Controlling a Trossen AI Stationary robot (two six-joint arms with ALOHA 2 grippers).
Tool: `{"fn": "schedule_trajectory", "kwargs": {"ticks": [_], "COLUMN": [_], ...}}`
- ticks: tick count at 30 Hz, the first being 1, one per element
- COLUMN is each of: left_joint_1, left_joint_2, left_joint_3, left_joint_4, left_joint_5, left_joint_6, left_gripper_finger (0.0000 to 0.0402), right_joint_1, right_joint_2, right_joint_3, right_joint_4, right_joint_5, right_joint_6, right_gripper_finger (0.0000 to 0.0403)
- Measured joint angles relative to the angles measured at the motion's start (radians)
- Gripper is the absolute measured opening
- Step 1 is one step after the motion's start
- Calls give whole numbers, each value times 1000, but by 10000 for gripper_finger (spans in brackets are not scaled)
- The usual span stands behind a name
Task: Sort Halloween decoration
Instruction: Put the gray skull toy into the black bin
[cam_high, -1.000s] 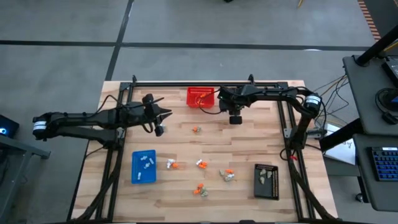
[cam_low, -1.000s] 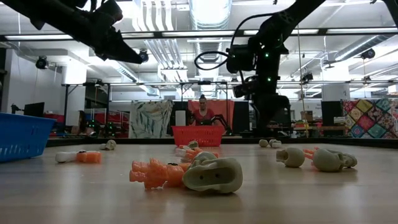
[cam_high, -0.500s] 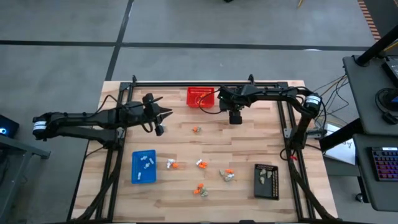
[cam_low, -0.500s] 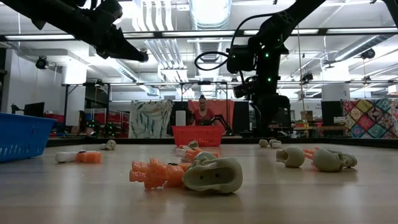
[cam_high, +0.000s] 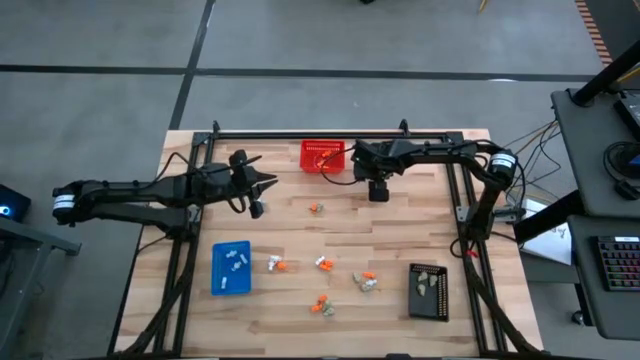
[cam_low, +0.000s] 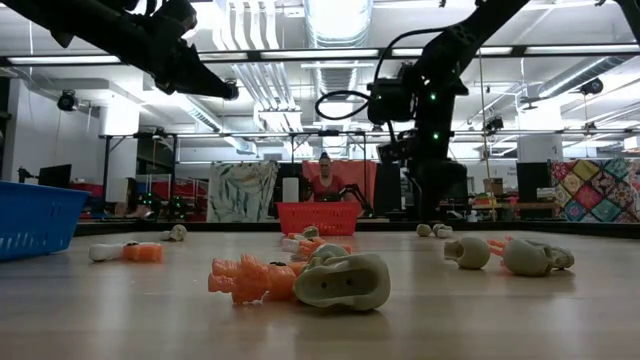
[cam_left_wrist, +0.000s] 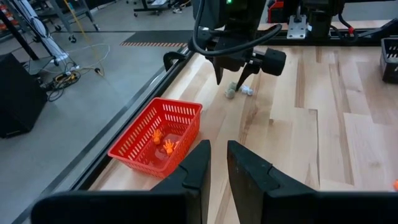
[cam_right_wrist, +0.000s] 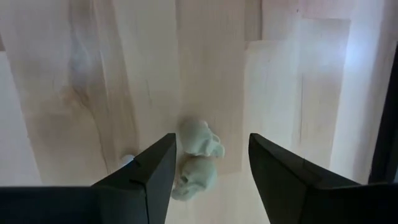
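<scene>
Directly beneath the right gripper (cam_right_wrist: 208, 168), whose fingers stand wide apart near the table's far edge just right of the red mesh basket (cam_high: 323, 156), two pale grey-beige trinkets (cam_right_wrist: 198, 158) lie touching, well away from the left gripper (cam_high: 262, 185).

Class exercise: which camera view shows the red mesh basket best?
The left wrist view: the red mesh basket is close, its mesh and the orange trinkets inside plain. The high view shows only a small red rectangle by the table's far rail; the low view only its side, far off. The right wrist view misses it.
</scene>
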Motion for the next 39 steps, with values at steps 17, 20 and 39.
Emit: {"fn": "schedule_trajectory", "kwargs": {"ticks": [17, 20, 39], "left_joint_1": [0, 0, 0], "left_joint_2": [0, 0, 0], "left_joint_3": [0, 0, 0], "left_joint_4": [1, 1, 7], "left_joint_5": [0, 0, 0], "left_joint_6": [0, 0, 0], "left_gripper_finger": [36, 36, 36], "right_joint_1": [-19, -23, -31], "right_joint_2": [0, 5, 89], "right_joint_3": [-66, -67, -23], "right_joint_4": [94, 100, 90], "right_joint_5": [0, 0, -16], "right_joint_6": [-2, -2, -45], "right_gripper_finger": [192, 192, 150]}}
